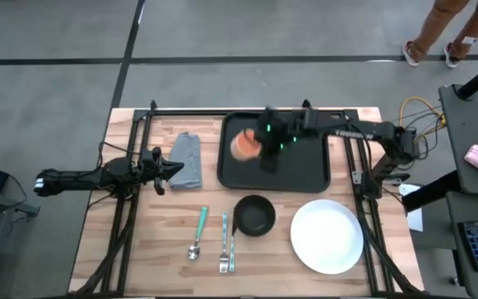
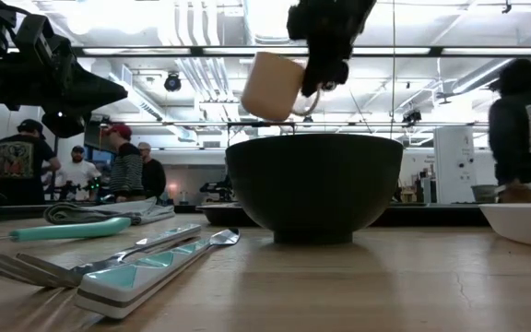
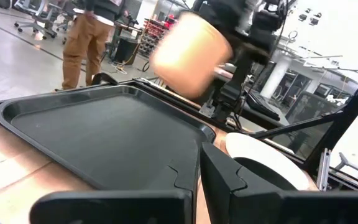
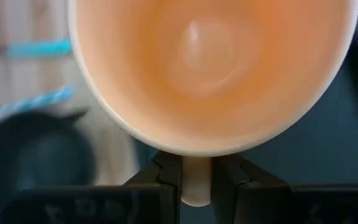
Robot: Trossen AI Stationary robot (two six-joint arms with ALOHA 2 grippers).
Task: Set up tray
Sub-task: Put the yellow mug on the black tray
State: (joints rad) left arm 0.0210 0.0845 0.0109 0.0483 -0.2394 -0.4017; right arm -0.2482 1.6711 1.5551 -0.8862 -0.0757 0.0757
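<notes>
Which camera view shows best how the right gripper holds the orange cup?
The right wrist view: the right gripper pinches the handle of the orange cup, mouth toward the camera. The high view shows the cup over the tray; the low view shows it lifted and tilted; the left wrist view blurs it.

The table is pale planked wood with visible grain. The tray looks like matt black plastic, finely textured. The peach cup and white plate look smooth, glazed ceramic. The grey cloth lies soft and creased.
</notes>
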